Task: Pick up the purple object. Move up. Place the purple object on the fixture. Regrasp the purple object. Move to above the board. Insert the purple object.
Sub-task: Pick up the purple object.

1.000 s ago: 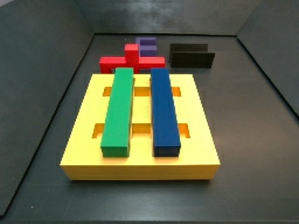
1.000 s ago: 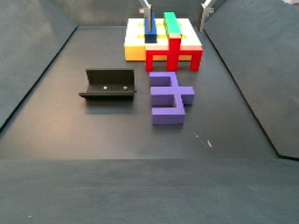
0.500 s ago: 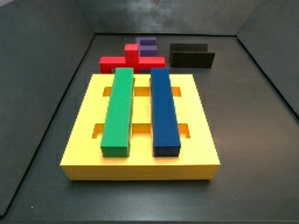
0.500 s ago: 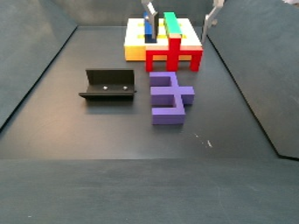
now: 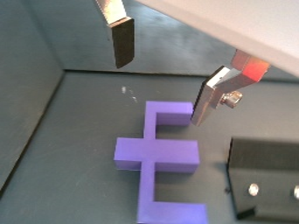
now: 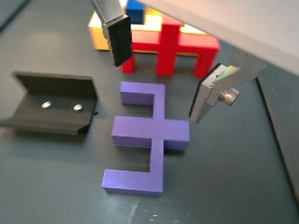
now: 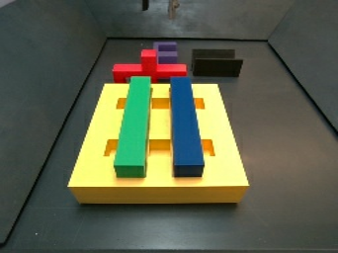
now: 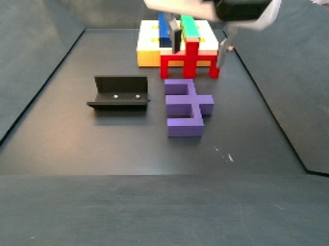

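The pincer (image 6: 162,79) hung wide open and empty above the purple bridge-shaped block (image 6: 146,136), which lay flat on the dark floor beneath it. Beside that sat the black L-shaped fixture (image 6: 52,103); beyond the pincer, the red cross-shaped block (image 6: 173,48) and the thick yellow slotted board (image 8: 149,44).

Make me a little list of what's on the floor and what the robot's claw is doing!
claw: claw open, empty, above the purple object
purple object: purple object flat on the floor, not yet picked up
fixture: fixture beside the purple object, nothing on it
red block: red block between the purple object and the board
board: yellow board with a green bar and a blue bar in it
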